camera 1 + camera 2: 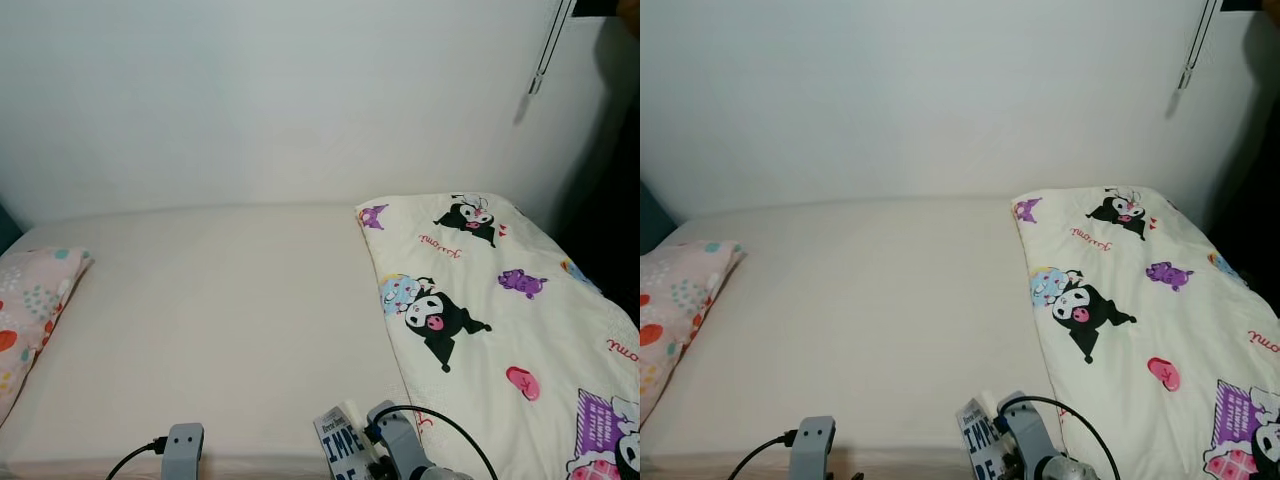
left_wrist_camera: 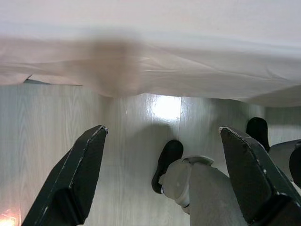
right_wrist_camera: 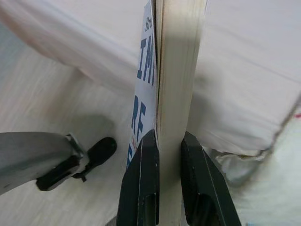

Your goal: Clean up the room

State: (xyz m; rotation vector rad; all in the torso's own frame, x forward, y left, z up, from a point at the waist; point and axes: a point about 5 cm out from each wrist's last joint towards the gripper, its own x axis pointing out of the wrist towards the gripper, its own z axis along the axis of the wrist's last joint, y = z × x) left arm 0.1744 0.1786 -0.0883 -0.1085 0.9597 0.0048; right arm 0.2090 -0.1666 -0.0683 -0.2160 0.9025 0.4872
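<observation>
While right gripper [image 3: 162,155] clamps book [image 3: 176,70] | left gripper [image 2: 164,174] spread over floor [image 2: 42,127]

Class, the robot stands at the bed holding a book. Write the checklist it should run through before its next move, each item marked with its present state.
1. Right gripper shut on the book: ok.
2. Book upright between fingers: ok.
3. Left gripper open, holding nothing: ok.
4. Bare sheet free for setting down: ok.
5. Blanket spread over whole bed: not ok.
6. Pillow straight: cannot tell.
</observation>
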